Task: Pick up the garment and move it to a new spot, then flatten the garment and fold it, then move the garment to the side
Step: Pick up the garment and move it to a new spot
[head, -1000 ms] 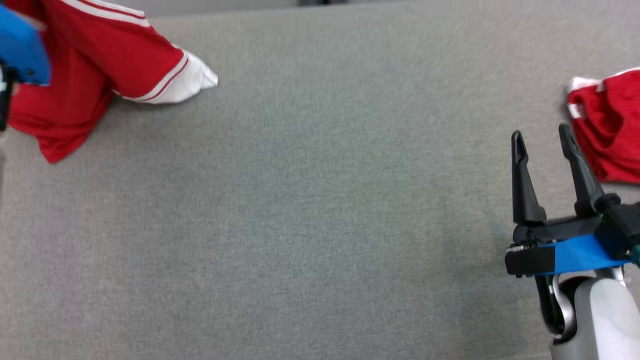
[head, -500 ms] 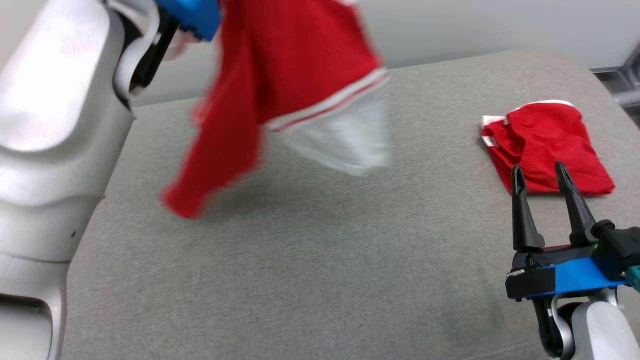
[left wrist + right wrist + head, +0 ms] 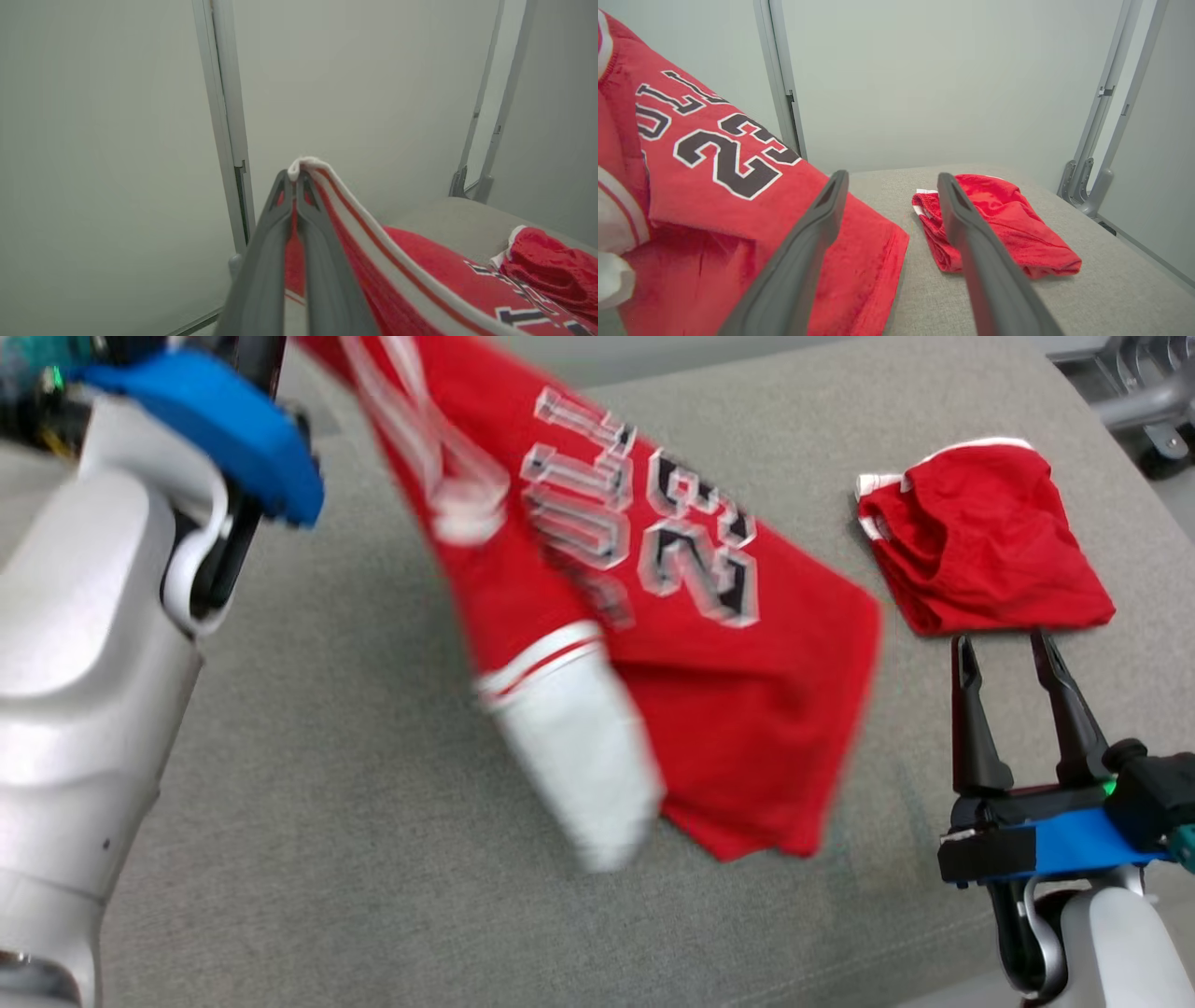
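Between the tips of the left pincer, in the left wrist view, a white-and-red striped hem of the garment is clamped, the two fingers pressed together on it. From there the red cloth falls away below and to the right of the fingers toward the grey table. Farther right of this pincer a crumpled red piece lies on the table. A pale wall stands beyond the tips.

From the right wrist view, the right pincer is spread wide and grasps nothing. The garment, marked with a dark 23 edged in white, hangs to the left of the pincer and passes behind its left finger, with its lower part resting on the table. The crumpled red piece lies beyond the right finger, partly hidden by it and separated from the garment by a strip of bare table.

Seen from the head view, the left arm rises at the left. The blurred garment slants down from the top edge beside it, trailing a white sleeve end. Its lower hem lies left of the right pincer, near but apart. The crumpled red piece sits just past that pincer's fingertips.
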Tool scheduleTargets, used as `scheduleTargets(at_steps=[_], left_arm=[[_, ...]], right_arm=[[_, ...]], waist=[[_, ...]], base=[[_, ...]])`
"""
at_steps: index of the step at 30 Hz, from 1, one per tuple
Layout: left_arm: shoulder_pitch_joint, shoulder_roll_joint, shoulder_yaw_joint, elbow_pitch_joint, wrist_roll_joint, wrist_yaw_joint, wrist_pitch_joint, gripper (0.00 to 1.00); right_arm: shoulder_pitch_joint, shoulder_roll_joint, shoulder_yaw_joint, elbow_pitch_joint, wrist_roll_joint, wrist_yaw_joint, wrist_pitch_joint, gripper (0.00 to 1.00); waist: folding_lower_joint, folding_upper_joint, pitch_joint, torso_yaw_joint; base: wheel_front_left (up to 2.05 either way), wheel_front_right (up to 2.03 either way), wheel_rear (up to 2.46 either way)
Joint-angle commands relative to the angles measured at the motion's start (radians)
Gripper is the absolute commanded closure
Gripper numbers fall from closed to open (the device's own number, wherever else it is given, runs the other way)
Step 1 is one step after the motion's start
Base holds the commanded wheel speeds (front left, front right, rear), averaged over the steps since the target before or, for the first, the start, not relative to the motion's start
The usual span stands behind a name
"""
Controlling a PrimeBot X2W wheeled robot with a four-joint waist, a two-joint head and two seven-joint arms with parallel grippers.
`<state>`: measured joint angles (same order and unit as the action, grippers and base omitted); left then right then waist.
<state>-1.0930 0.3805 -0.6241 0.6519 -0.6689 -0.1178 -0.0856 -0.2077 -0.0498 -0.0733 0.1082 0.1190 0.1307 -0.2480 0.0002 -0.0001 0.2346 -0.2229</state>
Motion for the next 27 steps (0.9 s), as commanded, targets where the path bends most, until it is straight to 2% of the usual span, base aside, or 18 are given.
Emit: scheduleTargets(at_steps=[1, 5, 7, 8, 15, 17, 23, 27], left_arm=[[0.032, 0.01, -0.004, 0.031, 0.007, 0.011, -0.005, 1.0], [0.081, 0.005, -0.018, 0.143, 0.011, 0.028, -0.029, 1.0], [0.097, -0.002, -0.019, 0.192, 0.014, 0.037, -0.047, 0.51], [0.103, -0.006, -0.021, 0.214, 0.014, 0.04, -0.057, 0.0], [0.119, -0.052, -0.036, 0.314, 0.018, 0.032, -0.124, 0.0], [0.122, -0.073, -0.05, 0.328, 0.039, 0.043, -0.155, 0.0], [0.175, -0.129, -0.04, 0.307, 0.049, 0.057, -0.179, 0.0], [0.264, -0.155, 0.007, 0.219, 0.062, 0.082, -0.18, 0.0]], right_arm=[[-0.018, -0.001, 0.004, 0.002, 0.008, 0.0, -0.005, 0.0], [-0.041, -0.002, 0.018, 0.016, 0.01, 0.0, -0.009, 0.0], [-0.051, -0.002, 0.027, 0.023, 0.013, 0.0, -0.012, 0.0], [-0.056, -0.002, 0.03, 0.026, 0.014, 0.0, -0.013, 0.0], [-0.069, -0.002, 0.047, 0.054, 0.007, 0.0, -0.017, 0.0], [-0.069, -0.002, 0.048, 0.064, 0.002, 0.0, -0.017, 0.0], [-0.054, -0.002, 0.044, 0.087, -0.02, 0.0, -0.018, 0.0], [-0.035, -0.002, 0.036, 0.108, -0.038, 0.0, -0.018, 0.0]], waist=[[-0.0002, 0.0001, 0.029, 0.005], [-0.0002, 0.0001, 0.082, -0.005], [-0.0002, 0.0001, 0.1, -0.008], [-0.0002, 0.0001, 0.107, -0.008], [-0.0002, 0.0001, 0.105, 0.007], [-0.0002, 0.0001, 0.091, 0.022], [-0.0002, 0.0001, 0.033, 0.067], [-0.0002, 0.0001, -0.033, 0.104]], base=[[0.0, 0.0, 0.0], [0.0, 0.0, 0.0], [0.0, 0.0, 0.0], [0.0, 0.0, 0.0], [0.0, 0.0, 0.0], [0.0, 0.0, 0.0], [0.0, 0.0, 0.0], [0.0, 0.0, 0.0]])
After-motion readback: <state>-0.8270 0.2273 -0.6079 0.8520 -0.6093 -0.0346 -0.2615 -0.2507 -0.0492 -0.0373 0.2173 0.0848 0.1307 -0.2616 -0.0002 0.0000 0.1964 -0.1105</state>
